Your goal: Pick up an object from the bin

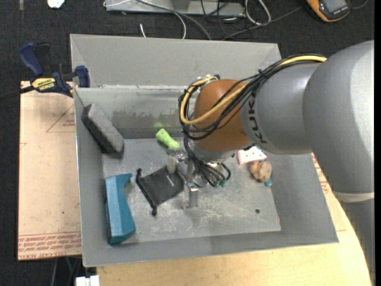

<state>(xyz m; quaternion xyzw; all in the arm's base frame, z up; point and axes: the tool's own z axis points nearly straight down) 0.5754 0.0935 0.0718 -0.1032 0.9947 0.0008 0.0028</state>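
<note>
My gripper hangs low in the middle of the bin, under the arm's orange cover. It is open, with one fingertip down near the bin floor and the other farther back. A flat black piece with a thin tail lies just left of the gripper, its right edge reaching in between the two fingers. A small green thing rests behind the gripper, close to the back wall.
A blue block lies at the front left. At the back left, a dark grey bar leans against the wall. To the right are a white and red piece and a tan lump. The arm covers the bin's right side.
</note>
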